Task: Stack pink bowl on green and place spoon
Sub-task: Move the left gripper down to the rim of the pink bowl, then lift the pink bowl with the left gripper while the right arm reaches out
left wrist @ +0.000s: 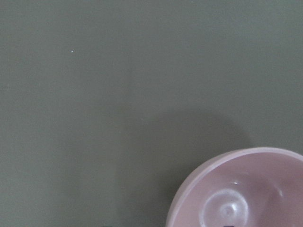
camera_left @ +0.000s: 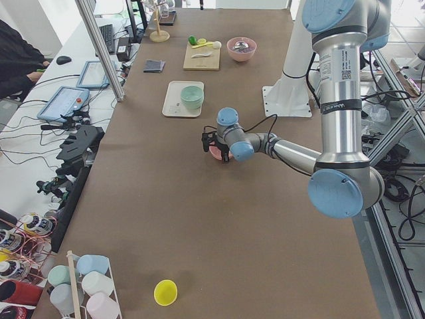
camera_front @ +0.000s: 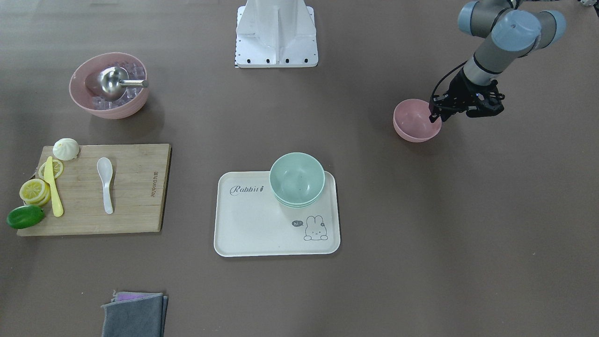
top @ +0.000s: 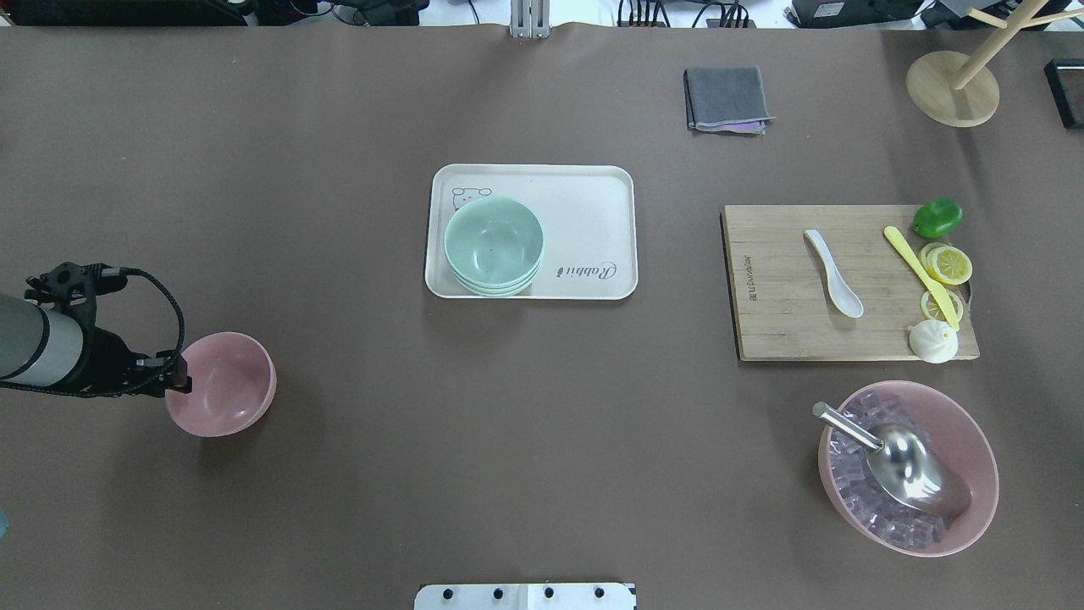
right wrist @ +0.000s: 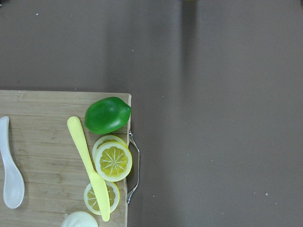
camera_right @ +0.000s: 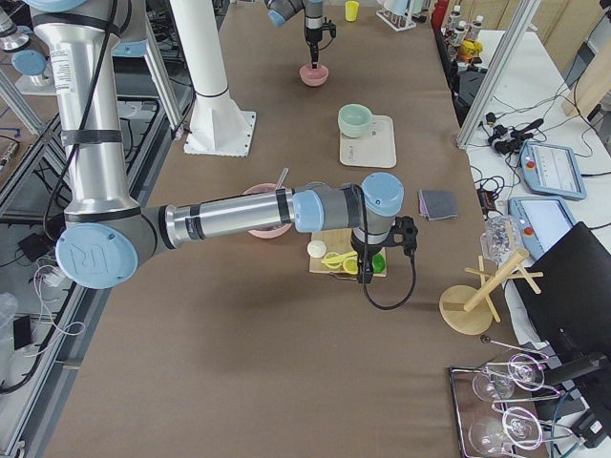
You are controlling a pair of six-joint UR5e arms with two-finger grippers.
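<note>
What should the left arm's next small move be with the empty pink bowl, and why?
Probably a short lift straight up, once the grip is firm. The left gripper sits at the empty pink bowl's rim, though whether it is clamped cannot be told. The bowl is far from the green bowl on the tray, so it needs height before travelling there.

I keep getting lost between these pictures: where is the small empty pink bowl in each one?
Front-facing: pink bowl upper right, at the left gripper.
Overhead: bowl lower left.
Left side: bowl centre, mostly behind the gripper.
Right side: bowl top centre.
Left wrist: bowl bottom right.
Right wrist: not in it.
Landmark: the white tray.
</note>
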